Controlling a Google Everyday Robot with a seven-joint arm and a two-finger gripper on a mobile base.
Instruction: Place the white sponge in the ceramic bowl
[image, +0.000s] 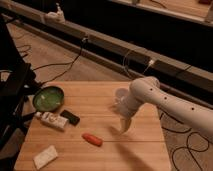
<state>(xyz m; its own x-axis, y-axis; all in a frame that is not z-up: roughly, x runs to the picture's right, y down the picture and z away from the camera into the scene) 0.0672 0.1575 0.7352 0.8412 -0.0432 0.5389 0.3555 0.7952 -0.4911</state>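
Observation:
The white sponge (45, 156), a small off-white block, lies at the front left corner of the wooden table (95, 100). The ceramic bowl (48, 98), green inside with a dark rim, sits at the table's left edge, well behind the sponge. My gripper (124, 125) hangs from the white arm over the right half of the table, pointing down, far to the right of both sponge and bowl. It holds nothing that I can see.
A white labelled tube-like container (51, 120) and a small black object (70, 117) lie just in front of the bowl. A small orange-red object (92, 139) lies at the front middle. A small white cup (121, 95) stands behind my arm. Cables cross the floor around the table.

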